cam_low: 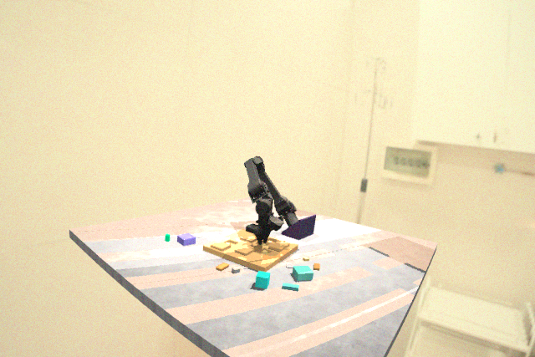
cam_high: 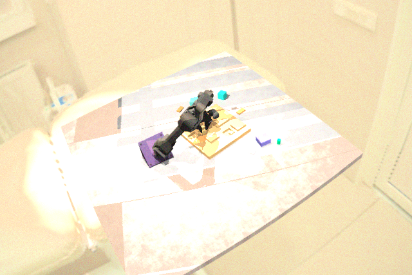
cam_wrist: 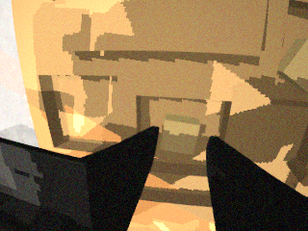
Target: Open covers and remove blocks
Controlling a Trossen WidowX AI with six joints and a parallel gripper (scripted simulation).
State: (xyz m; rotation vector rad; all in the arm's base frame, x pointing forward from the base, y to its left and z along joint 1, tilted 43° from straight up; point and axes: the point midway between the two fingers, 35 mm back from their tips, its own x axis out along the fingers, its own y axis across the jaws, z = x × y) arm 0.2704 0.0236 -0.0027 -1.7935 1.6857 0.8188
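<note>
The yellow wooden puzzle board (cam_high: 211, 154) (cam_low: 233, 258) lies flat on the table, with raised cover plates on it. One cover (cam_high: 238, 126) (cam_low: 221, 246) is at a corner. My gripper (cam_high: 204, 129) (cam_low: 262, 244) (cam_wrist: 183, 138) points down over the board, its fingers part-way open with nothing gripped. A pale yellowish block (cam_wrist: 182, 134) shows in a square well beyond and between the fingertips. Another pale block (cam_wrist: 296, 64) is at the right edge of the wrist view. A well (cam_wrist: 72, 108) at the left looks empty. Shadows make the tracks and exact cover positions hard to tell.
Small orange pieces (cam_high: 240, 111) (cam_low: 222, 267) (cam_low: 316, 267) and a grey piece (cam_low: 235, 270) lie beside the board. Teal blocks (cam_low: 262, 279) (cam_low: 303, 272) and a flat teal piece (cam_low: 290, 287) are farther out. A violet block (cam_high: 262, 140) (cam_low: 185, 239) and a green piece (cam_high: 279, 141) (cam_low: 167, 237) lie opposite.
</note>
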